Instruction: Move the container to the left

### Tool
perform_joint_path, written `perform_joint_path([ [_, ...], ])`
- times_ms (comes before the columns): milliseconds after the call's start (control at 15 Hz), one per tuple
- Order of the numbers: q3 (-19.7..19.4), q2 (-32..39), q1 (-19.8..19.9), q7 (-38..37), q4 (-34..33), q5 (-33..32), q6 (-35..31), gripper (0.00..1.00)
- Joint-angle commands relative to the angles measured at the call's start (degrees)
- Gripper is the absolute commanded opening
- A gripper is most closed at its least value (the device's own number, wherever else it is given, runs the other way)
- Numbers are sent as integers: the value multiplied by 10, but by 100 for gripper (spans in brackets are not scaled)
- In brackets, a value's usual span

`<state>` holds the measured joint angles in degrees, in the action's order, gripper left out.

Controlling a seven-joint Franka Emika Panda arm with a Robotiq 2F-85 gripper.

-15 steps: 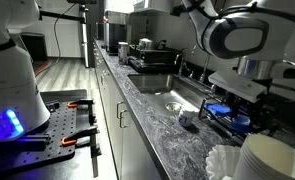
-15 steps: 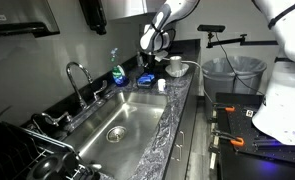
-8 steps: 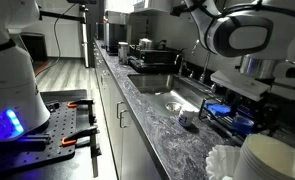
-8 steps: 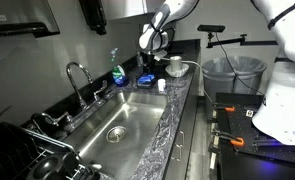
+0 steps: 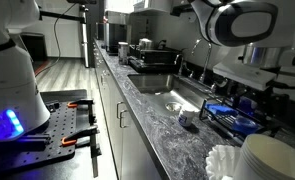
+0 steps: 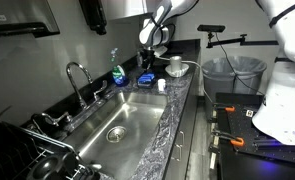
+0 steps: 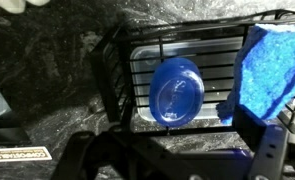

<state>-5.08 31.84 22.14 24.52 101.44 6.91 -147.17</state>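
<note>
The container (image 7: 177, 92) is small, round and bright blue. In the wrist view it lies in a black wire rack (image 7: 117, 70) on a clear tray. My gripper (image 7: 177, 150) hangs above it, open and empty, with one dark finger on each side. In both exterior views the gripper (image 5: 249, 88) (image 6: 152, 55) is a little above the container (image 5: 220, 109) (image 6: 146, 78), not touching it.
A blue sponge (image 7: 272, 65) lies in the rack next to the container. A tall bottle of blue liquid (image 6: 117, 70) stands by the wall. White stacked bowls (image 6: 175, 66) (image 5: 272, 160) and a small white cup (image 6: 161, 86) (image 5: 187, 119) stand nearby. The sink (image 6: 117, 125) lies beyond.
The arm has lifted a little from the rack. The container has not moved.
</note>
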Motion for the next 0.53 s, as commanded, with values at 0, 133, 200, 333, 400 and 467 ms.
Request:
perform_joint_path([
  [0,7,-75,6,13,76,-5,-14,74],
  [133,4,-104,3,20,109,-6,-19,59],
  [200,1,-117,0,22,127,-8,-21,51],
  [333,-5,-136,-5,22,157,-14,-18,36],
  [400,-6,-144,-6,22,171,-15,-14,27],
  [467,-8,-150,-6,24,185,-16,-14,20],
])
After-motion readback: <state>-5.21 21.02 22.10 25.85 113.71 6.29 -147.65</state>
